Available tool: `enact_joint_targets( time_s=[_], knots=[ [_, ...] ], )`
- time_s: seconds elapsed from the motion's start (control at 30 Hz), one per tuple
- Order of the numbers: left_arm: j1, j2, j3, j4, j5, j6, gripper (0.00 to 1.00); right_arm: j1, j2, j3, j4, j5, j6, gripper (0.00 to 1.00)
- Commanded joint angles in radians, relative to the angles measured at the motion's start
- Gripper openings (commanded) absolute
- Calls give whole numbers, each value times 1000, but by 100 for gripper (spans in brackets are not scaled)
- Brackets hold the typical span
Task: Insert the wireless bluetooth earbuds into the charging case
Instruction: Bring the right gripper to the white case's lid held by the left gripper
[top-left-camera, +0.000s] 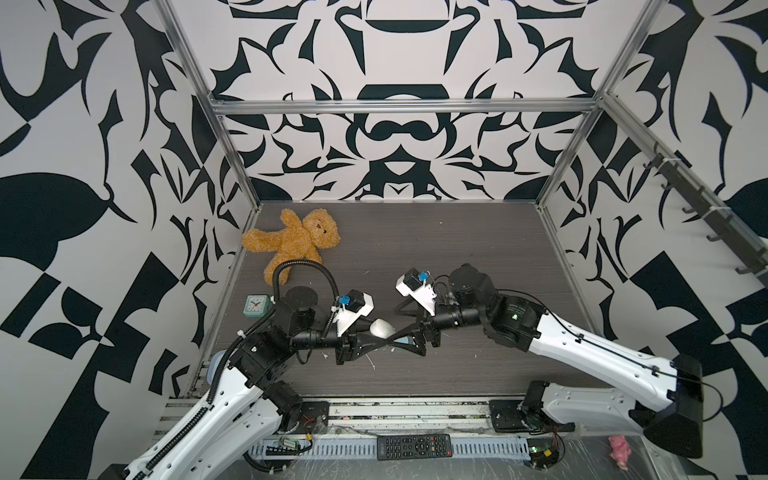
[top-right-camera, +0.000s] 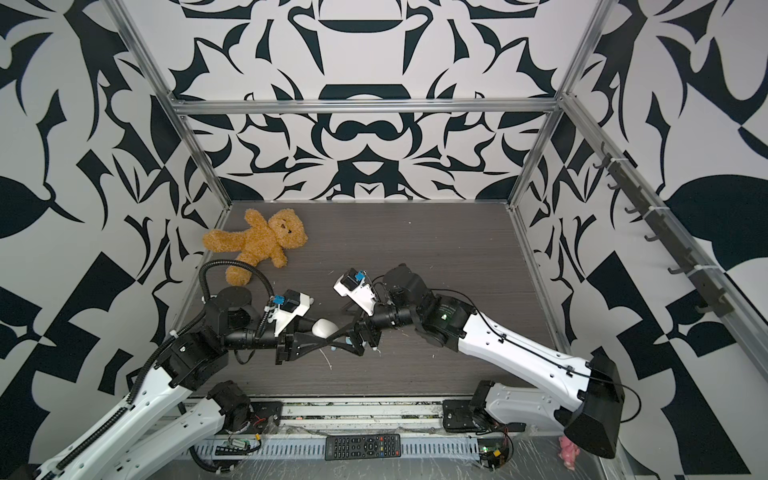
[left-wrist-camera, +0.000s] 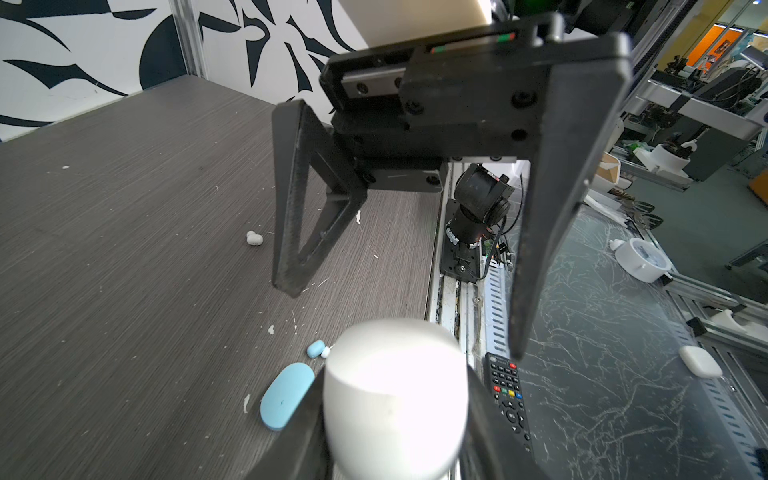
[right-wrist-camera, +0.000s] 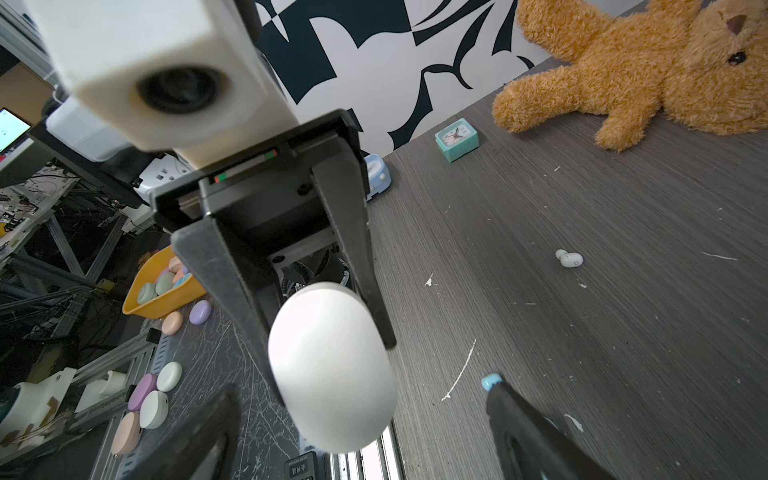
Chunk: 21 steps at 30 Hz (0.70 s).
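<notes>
White plastic, smooth and rounded: the white charging case (right-wrist-camera: 332, 374) hangs clear of the tabletop (left-wrist-camera: 124, 249), clamped across its sides by the left pincer (right-wrist-camera: 328, 349). The lid looks shut, with no gap visible. The right pincer (left-wrist-camera: 403, 325) faces it with jaws spread wide, one finger to each side of the case and, as far as I can tell, not touching it.

No earbuds are in the case. The white earbud (left-wrist-camera: 254, 238) lies alone on the tabletop, well apart. The blue earbud (left-wrist-camera: 316, 348) lies just beside the blue case (left-wrist-camera: 286, 395), under where the pincers meet. Other buds are not made out.

Risks, as judged:
- Slick curved shell, narrow hold: a push or twist from the right pincer could rotate the case or squirt it out onto the blue earbud.
- Both pincers' tips are crowded, so a misaligned close could strike finger on finger.
- One right finger sits well above the blue earbud, but a low sweep would flick it away.
- With the lid shut, nothing can be seated yet.
</notes>
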<state>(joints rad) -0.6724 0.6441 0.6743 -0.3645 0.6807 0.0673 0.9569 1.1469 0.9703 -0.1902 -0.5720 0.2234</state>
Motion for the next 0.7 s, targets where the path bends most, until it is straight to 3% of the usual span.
enact_joint_targets(
  time_s=[0.0, 0.67],
  knots=[
    [7, -6, 9, -10, 33, -4, 0, 6, 6, 4, 9, 18, -28, 93],
    [8, -18, 5, -12, 51, 12, 0, 6, 28, 30, -30, 191, -54, 89]
  ],
)
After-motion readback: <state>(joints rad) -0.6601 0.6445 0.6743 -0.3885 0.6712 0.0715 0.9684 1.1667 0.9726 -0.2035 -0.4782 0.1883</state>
